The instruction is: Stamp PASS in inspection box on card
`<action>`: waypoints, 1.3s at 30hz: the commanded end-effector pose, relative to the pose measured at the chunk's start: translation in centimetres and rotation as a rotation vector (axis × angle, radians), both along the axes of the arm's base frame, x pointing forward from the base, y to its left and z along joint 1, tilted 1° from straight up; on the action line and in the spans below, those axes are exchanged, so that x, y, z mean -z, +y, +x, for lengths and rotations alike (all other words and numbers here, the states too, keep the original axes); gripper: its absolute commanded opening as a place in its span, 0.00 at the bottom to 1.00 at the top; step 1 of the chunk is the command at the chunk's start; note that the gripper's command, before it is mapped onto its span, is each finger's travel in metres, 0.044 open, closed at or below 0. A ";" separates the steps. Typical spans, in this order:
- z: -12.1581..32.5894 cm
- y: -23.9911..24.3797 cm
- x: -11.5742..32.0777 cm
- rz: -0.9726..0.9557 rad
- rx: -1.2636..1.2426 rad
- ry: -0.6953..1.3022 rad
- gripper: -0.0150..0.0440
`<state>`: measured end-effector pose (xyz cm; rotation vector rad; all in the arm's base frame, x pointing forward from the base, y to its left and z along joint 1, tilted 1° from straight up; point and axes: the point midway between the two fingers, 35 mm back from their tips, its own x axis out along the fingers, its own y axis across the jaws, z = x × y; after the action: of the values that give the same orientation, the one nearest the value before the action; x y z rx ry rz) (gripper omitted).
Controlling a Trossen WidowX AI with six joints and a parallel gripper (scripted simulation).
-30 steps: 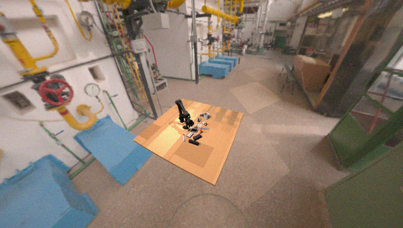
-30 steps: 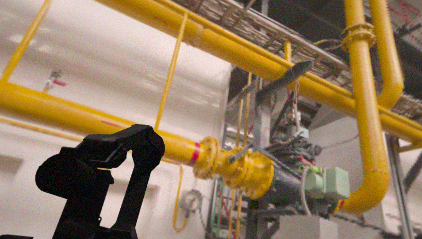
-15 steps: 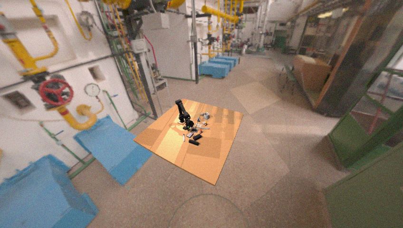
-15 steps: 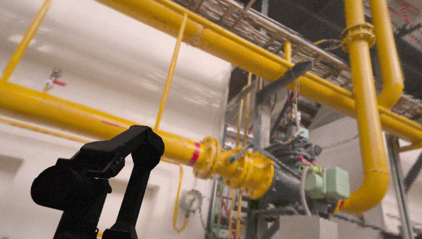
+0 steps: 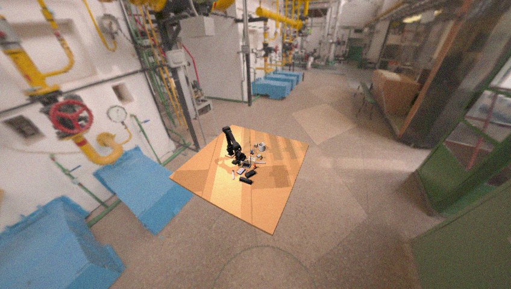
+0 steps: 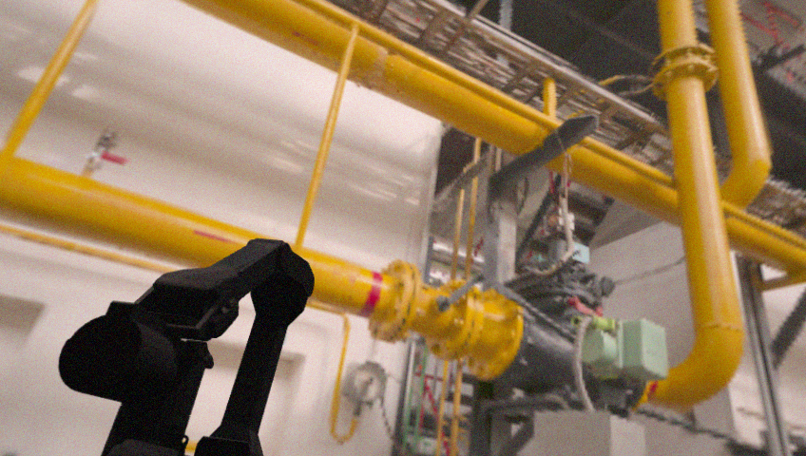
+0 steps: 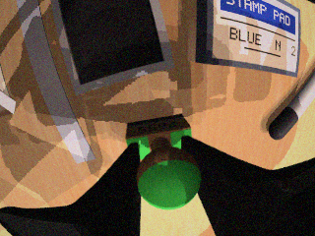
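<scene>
The PASS stamp (image 7: 167,185), with a green round knob over a green and dark base, stands upright on the wooden bench (image 7: 223,105) (image 5: 222,200). My gripper (image 7: 159,146) (image 5: 239,159) is low over it, and its two black fingers press the knob from both sides. The ink pad (image 7: 108,20), a dark square in a grey frame, lies just beyond the stamp. A box labelled "STAMP PAD BLUE" (image 7: 252,23) lies to the pad's right. I cannot make out the card or its inspection box. The exterior view shows only the arm's upper links (image 6: 186,316).
A black marker (image 7: 291,112) lies right of the stamp and a grey strip (image 7: 49,86) left of the pad. In the top view a grey mug (image 5: 262,146), a black block (image 5: 245,180) and small parts lie around the arm.
</scene>
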<state>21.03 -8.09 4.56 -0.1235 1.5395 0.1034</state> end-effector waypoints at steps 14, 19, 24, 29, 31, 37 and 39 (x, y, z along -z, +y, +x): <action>0.1 0.0 -0.5 0.000 0.000 0.000 0.25; 0.1 0.0 -0.8 0.001 0.000 0.000 0.25; 0.1 0.0 -1.0 0.001 0.000 0.000 0.25; 0.1 -0.1 -1.2 0.001 0.000 0.000 0.25; 0.1 -0.1 -1.3 0.001 0.000 0.000 0.25; 0.1 -0.1 -1.6 0.001 0.000 0.000 0.25; 0.2 -0.1 -1.7 0.001 0.000 0.000 0.25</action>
<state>21.13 -8.15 6.03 -0.1224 1.5414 0.1037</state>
